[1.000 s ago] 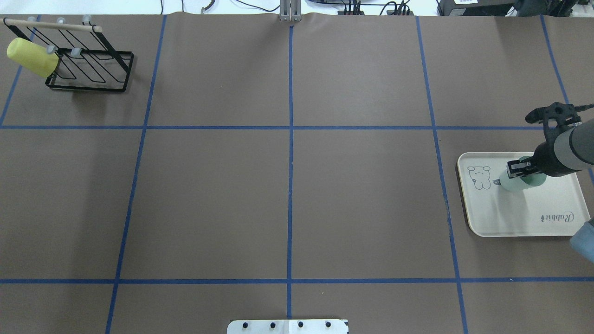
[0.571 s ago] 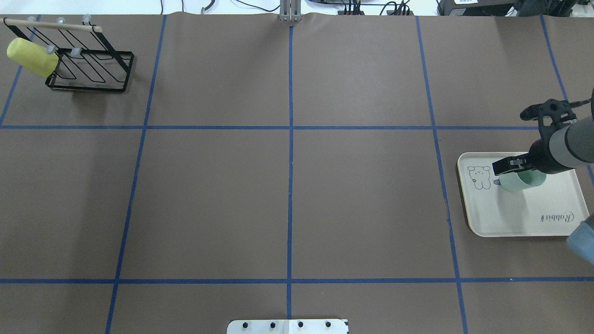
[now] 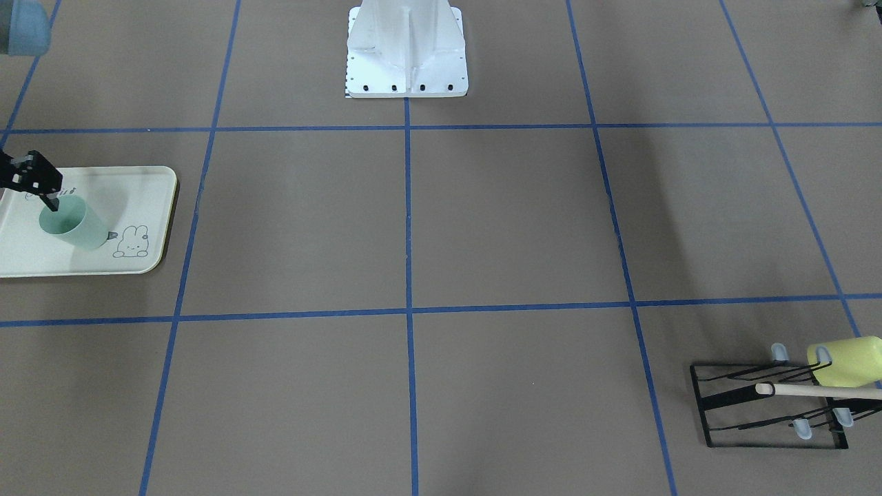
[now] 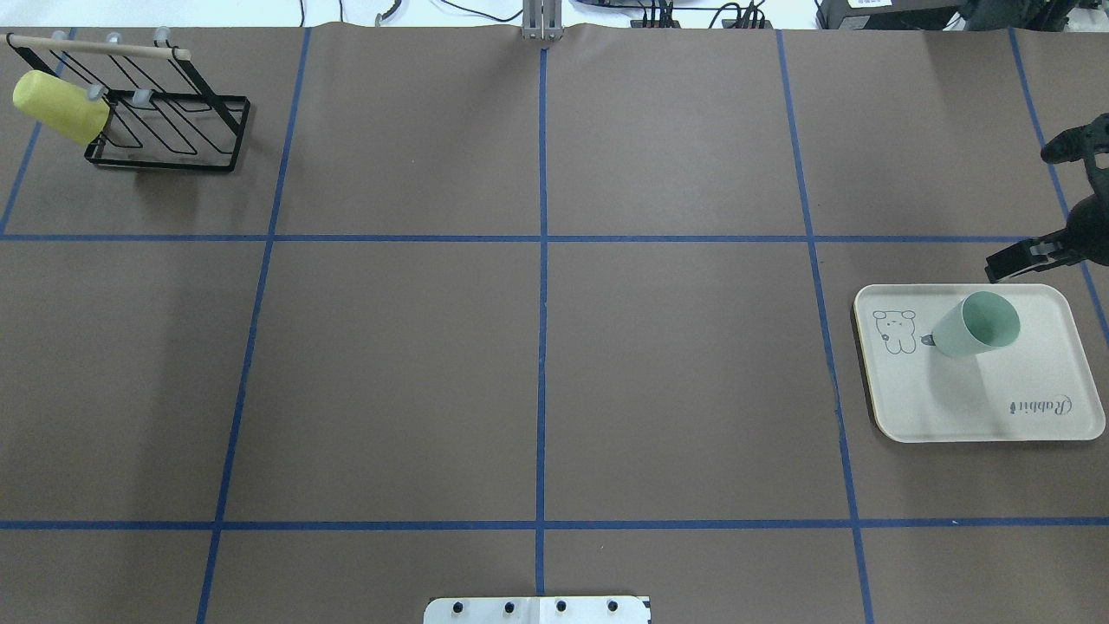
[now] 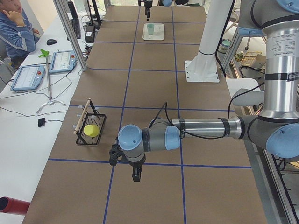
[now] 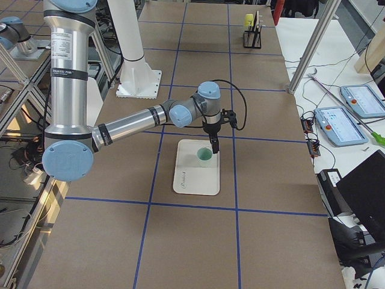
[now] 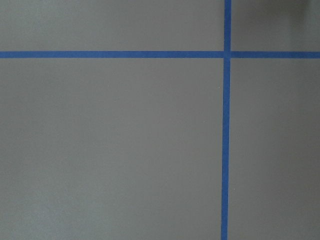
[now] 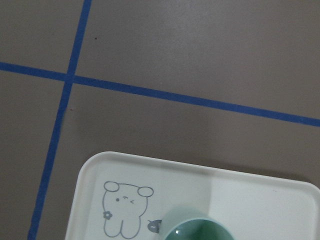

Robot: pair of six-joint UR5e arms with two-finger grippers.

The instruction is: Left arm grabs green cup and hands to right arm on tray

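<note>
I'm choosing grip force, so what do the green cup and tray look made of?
The green cup: probably matte plastic, judging by its thin rim and uniform mint colour. The tray: likely plastic or melamine; smooth cream surface, printed bunny, moulded rounded rim.

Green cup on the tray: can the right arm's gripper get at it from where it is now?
Probably yes. The green cup stands upright on the tray, mouth open, and the right gripper hangs close above it with nothing between.

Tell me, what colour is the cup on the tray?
The cup is pale mint green; clearest in the overhead view.
</note>
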